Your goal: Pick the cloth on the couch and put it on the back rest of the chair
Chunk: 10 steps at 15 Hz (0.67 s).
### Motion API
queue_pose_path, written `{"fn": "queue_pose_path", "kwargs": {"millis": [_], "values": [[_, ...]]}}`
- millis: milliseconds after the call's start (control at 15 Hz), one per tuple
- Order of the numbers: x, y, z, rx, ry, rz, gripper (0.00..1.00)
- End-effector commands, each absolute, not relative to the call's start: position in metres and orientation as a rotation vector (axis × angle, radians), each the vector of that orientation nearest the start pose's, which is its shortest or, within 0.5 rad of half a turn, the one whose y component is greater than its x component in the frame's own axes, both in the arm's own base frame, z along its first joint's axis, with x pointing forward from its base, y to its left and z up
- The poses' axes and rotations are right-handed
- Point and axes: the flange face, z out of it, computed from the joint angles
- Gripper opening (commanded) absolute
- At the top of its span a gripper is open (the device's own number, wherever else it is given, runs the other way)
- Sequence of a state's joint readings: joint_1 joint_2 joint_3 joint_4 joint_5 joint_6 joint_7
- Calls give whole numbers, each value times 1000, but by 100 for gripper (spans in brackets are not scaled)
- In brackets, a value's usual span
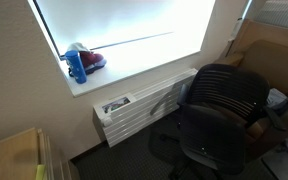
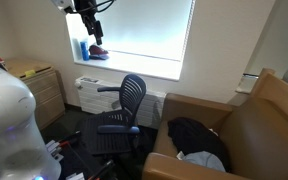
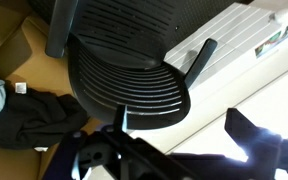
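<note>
The gripper (image 2: 88, 14) hung high up in front of the bright window (image 2: 134, 28), far above the floor. In the wrist view the gripper (image 3: 174, 140) showed at the bottom of the picture. Its two dark fingers (image 3: 252, 138) stood wide apart and there was nothing between them.

Right below it was the chair (image 3: 124, 80), seen from above, with its round ribbed back rest (image 3: 134, 95) and two armrests (image 3: 201, 60). In an exterior view the chair (image 2: 122, 112) stood on the floor between the white radiator (image 2: 92, 88) and the couch (image 2: 264, 125). The chair (image 1: 219, 115) was bare, with nothing draped on its back.

The cloth (image 2: 194, 135) lay in a dark heap on the seat of the couch, well apart from the gripper. A small pale item (image 2: 206, 158) lay just beside it. The wrist view showed the cloth (image 3: 34, 108) on the tan couch (image 3: 24, 50) too, next to the chair.

A blue bottle (image 1: 77, 66) stood on the window sill.
</note>
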<state>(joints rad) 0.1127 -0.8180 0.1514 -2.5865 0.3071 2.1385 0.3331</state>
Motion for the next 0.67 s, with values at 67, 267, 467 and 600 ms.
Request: {"fn": "queue_pose_path", "kwargs": {"millis": [67,267,467,600], "values": [[404,58,515,-2748,677,-406,100],[399,54,511,-2732,711,-389,100],[409,53,519,-2684,786,-378,100],[430,45,510,-2562,935,-509,100]]}}
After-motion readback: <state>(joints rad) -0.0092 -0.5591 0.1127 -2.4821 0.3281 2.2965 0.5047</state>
